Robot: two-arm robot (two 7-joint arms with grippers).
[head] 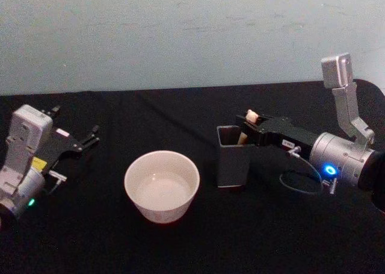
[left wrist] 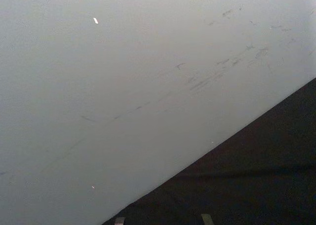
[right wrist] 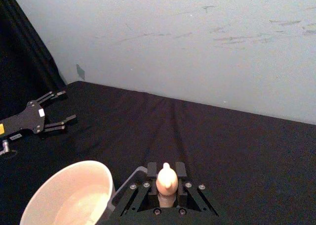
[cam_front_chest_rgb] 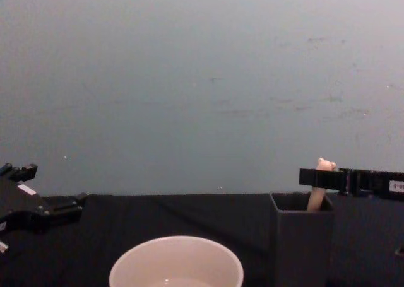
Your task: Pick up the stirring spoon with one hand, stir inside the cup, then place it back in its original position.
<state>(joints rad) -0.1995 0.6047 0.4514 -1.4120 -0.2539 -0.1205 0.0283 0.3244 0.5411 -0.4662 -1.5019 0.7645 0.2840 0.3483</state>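
The stirring spoon [head: 251, 115] stands in the dark grey square holder [head: 233, 162]. Its beige handle and bear head [right wrist: 167, 179] stick up above the rim, while its bowl is hidden inside. My right gripper [head: 249, 122] reaches in from the right at rim height and is shut on the handle, with one black finger [right wrist: 152, 170] on each side. In the chest view the gripper [cam_front_chest_rgb: 319, 176] crosses the handle [cam_front_chest_rgb: 315, 199] above the holder [cam_front_chest_rgb: 303, 243]. The cream cup [head: 180, 208] sits just left of the holder. My left gripper [head: 93, 135] rests open at the far left.
A black cloth [head: 180, 117] covers the table up to a pale wall [head: 180, 33]. The cup's rim [right wrist: 69, 168] is close beside the holder [right wrist: 123, 190]. A cable loop [head: 301, 183] hangs under my right wrist. The left gripper [right wrist: 66, 106] lies well beyond the cup.
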